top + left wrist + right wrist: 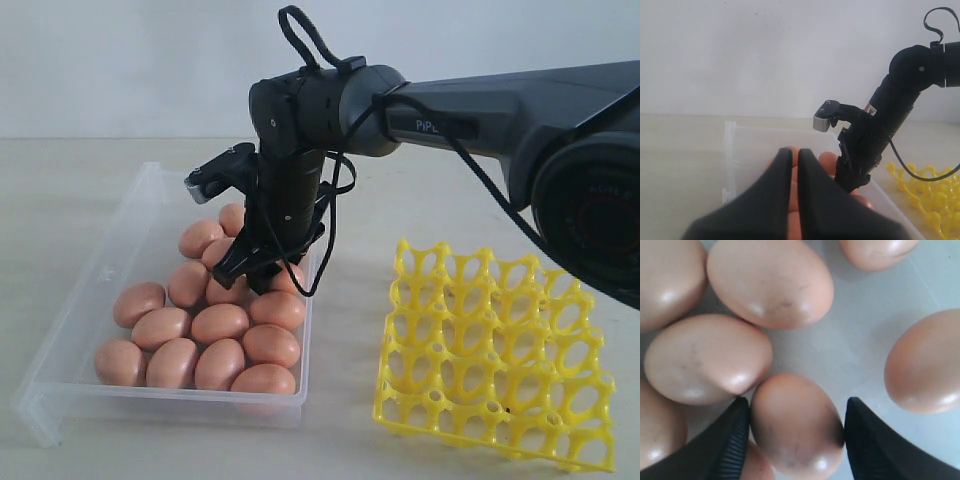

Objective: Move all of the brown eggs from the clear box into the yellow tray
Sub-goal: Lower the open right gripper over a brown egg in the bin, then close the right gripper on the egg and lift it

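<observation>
Exterior view: on the table, clear box holds all visible brown eggs; yellow tray beside it is empty, so no transfers done. Noted right tool straddling one egg in the box, firm pinch cannot be told; left tool pressed together, empty. Lettering on arm reads "PiPE", rest hidden.

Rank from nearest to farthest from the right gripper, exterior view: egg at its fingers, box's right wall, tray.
1. Egg, between the fingers.
2. Box's right wall, beside the right gripper.
3. Tray, beyond that wall, rightward.
</observation>
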### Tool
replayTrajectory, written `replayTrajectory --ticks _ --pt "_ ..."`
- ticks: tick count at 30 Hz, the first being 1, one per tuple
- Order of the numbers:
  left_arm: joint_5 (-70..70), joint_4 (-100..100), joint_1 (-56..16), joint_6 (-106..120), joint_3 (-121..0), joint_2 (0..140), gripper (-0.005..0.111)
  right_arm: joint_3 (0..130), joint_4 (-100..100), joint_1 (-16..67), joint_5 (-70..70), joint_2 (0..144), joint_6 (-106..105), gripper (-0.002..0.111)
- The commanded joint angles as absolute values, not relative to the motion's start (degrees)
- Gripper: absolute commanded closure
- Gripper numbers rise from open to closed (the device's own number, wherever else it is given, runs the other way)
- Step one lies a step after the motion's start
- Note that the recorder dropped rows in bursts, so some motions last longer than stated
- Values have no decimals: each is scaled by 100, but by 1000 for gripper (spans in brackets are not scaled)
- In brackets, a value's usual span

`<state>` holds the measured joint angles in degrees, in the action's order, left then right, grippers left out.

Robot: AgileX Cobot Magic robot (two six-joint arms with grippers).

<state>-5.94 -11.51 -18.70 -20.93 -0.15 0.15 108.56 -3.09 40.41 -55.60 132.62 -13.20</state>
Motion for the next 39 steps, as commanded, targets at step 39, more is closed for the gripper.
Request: replayTrajectory --ticks 39 --pt "-586 -1138 -1915 -2140 0 0 103 10168 0 3916 -3125 11800 -344 109"
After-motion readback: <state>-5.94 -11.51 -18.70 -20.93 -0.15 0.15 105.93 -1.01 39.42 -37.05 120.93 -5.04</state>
